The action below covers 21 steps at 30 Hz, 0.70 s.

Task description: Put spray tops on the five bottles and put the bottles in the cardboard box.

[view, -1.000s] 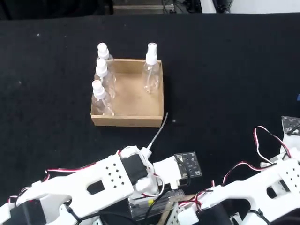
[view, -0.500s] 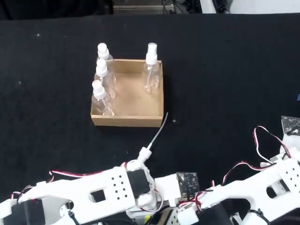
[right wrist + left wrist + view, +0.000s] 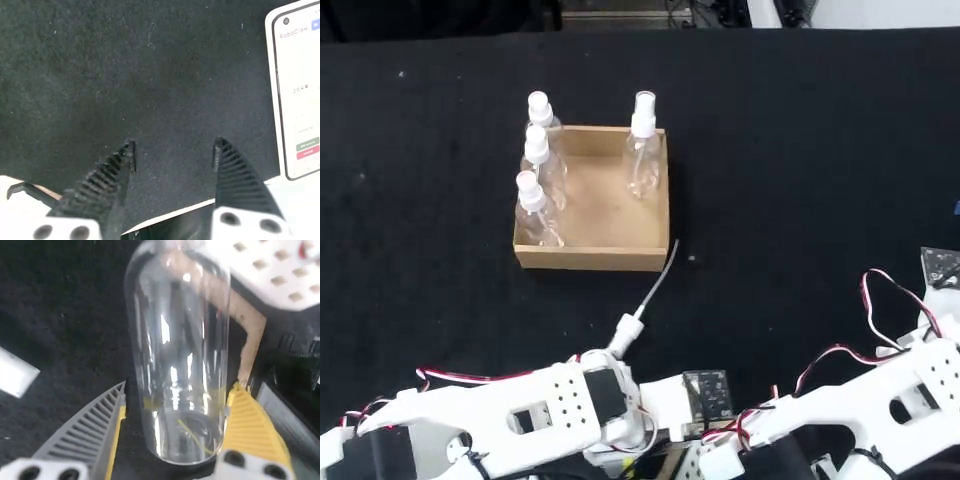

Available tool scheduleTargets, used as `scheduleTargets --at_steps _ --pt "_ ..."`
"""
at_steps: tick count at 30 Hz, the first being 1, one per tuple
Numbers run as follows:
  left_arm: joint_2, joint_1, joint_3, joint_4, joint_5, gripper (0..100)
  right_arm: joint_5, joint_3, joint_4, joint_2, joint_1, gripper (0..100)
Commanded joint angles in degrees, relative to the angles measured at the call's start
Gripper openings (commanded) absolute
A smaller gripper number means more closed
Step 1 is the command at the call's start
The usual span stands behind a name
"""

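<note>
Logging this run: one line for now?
left claw: open around bottle; right claw: open; box: four topped bottles; spray top: on table

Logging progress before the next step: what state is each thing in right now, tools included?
cardboard box: open, four bottles inside.
boxed bottles: upright, spray tops on.
fifth bottle: between the left tool's open fingers, top not yet on.
loose spray top: lying flat, tube pointing toward the box.
left tool: open around the fifth bottle.
right tool: open, empty.
phone: screen lit.
</note>
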<state>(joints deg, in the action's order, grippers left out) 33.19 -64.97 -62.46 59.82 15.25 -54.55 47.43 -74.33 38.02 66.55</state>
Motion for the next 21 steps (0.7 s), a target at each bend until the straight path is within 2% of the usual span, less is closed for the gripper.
scheduleTargets --at_steps 1,6,10,13,17,21 --pt "0.35 0.31 -0.13 -0.53 0.09 23 -0.44 -3.56 0.88 1.89 0.79 22.4" --pt "0.79 0.57 0.31 -0.53 0.09 8 -0.44 -3.56 0.97 1.89 0.79 22.4" --pt "0.79 0.66 0.66 0.88 0.09 9 -0.44 -3.74 0.88 1.98 0.79 22.4" --pt "0.79 2.33 4.35 7.47 1.41 9 -0.44 -3.82 0.88 1.98 0.79 22.4" --pt "0.79 11.74 13.32 17.58 11.52 9 -0.35 -3.82 0.88 2.24 0.79 22.4" --pt "0.79 19.3 25.27 29.01 16.26 9 -0.26 -3.82 0.88 2.33 0.7 22.4"
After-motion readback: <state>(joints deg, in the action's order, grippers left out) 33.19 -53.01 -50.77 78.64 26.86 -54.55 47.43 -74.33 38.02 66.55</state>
